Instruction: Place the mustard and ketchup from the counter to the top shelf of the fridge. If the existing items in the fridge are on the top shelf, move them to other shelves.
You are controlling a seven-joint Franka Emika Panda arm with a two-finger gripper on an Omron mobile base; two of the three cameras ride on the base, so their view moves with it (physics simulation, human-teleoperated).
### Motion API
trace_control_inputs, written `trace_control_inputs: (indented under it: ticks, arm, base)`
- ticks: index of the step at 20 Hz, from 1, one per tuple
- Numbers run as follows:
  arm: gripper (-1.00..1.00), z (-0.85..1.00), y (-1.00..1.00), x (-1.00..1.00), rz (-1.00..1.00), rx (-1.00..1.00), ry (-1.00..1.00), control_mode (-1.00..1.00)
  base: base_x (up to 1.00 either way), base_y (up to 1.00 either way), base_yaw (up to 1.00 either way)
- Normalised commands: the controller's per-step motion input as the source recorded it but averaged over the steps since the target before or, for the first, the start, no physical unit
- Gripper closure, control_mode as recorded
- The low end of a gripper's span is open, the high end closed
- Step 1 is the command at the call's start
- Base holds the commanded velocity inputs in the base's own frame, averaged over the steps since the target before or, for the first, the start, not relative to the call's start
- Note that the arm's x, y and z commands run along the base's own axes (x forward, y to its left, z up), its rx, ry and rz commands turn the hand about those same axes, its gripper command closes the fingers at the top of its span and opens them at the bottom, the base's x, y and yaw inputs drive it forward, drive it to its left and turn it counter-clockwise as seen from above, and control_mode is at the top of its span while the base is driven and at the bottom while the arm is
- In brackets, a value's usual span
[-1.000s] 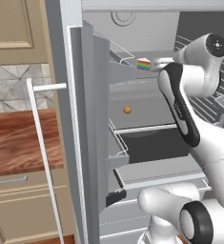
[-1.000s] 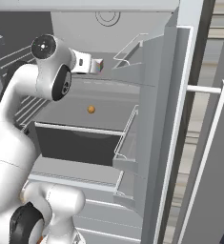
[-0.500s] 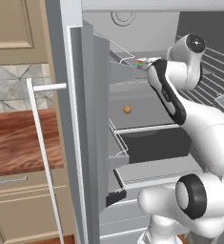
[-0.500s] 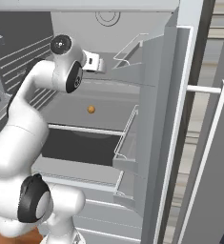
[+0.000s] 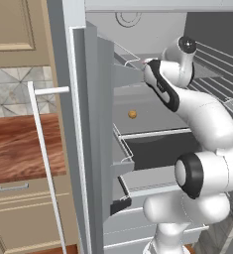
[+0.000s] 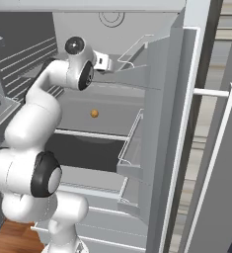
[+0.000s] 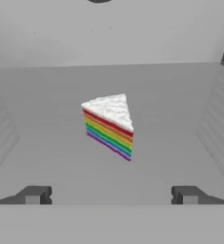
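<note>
Bare top shelf point(image 7: 42, 143) lies between the wide-spread claw point(image 7: 111, 195) and cake wedge point(image 7: 109, 125).

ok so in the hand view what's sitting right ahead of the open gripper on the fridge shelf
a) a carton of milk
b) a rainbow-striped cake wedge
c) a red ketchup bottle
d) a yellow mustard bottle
b: the hand view shows a cake wedge with white icing and rainbow layers standing on the grey top shelf, ahead of the gripper, whose tips stand wide apart and touch nothing.
</note>
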Motion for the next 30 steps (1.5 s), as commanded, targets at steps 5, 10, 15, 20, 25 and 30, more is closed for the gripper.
trace_control_inputs:
  ticks: [5,10,15,20,25,30]
  arm:
    - [-1.0,-0.19,-0.04,0.64,0.0,0.0,0.03,-1.0]
    - [-1.0,-0.18,-0.08,0.62,0.0,0.0,0.02,-1.0]
    - [-1.0,-0.1,-0.09,0.57,0.0,0.0,0.01,-1.0]
    - [-1.0,-0.08,-0.06,0.55,0.0,0.0,0.0,-1.0]
    - [1.0,-0.14,-0.02,0.2,0.01,0.0,0.0,-1.0]
    - [1.0,0.0,0.0,0.0,0.0,0.0,0.0,-1.0]
  base:
    - [0.0,0.0,0.0]
    - [0.0,0.0,0.0]
    - [0.0,0.0,0.0]
    - [0.0,0.0,0.0]
    - [0.0,0.0,0.0]
    - [0.0,0.0,0.0]
